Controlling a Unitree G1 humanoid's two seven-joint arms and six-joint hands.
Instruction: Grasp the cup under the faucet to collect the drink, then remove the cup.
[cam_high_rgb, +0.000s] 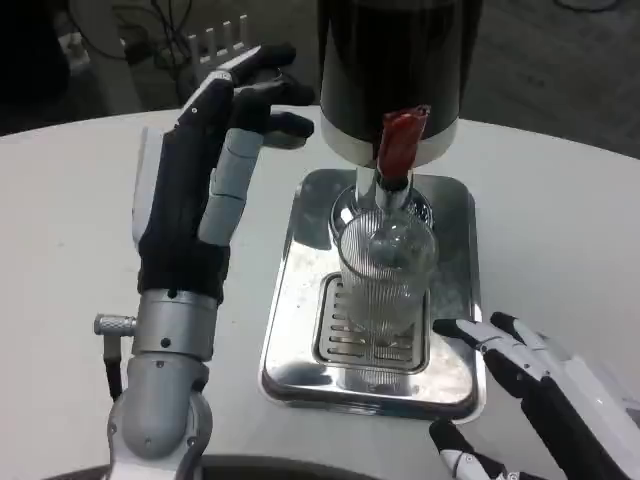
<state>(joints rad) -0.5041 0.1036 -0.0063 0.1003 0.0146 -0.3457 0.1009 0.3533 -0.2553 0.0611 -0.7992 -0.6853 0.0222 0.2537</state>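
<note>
While the ribbed glass cup stands on the grille of the steel drip tray, directly beneath the dispenser's faucet, neither of my hands has hold of it. My left hand is raised to the cup's left, apart from it, fingers stretched forward and holding nothing; the fingertips reach toward the dark dispenser body, near the red tap lever, which I judge is where that hand must go to start the flow. My right hand is held above the white surface, just right of the tray's near corner, fingers spread and empty, pointing toward the cup's base. From there it looks ready to close round the cup. The cup seems empty, though I cannot be sure through the ribbing. So I judge the collecting not yet begun.
</note>
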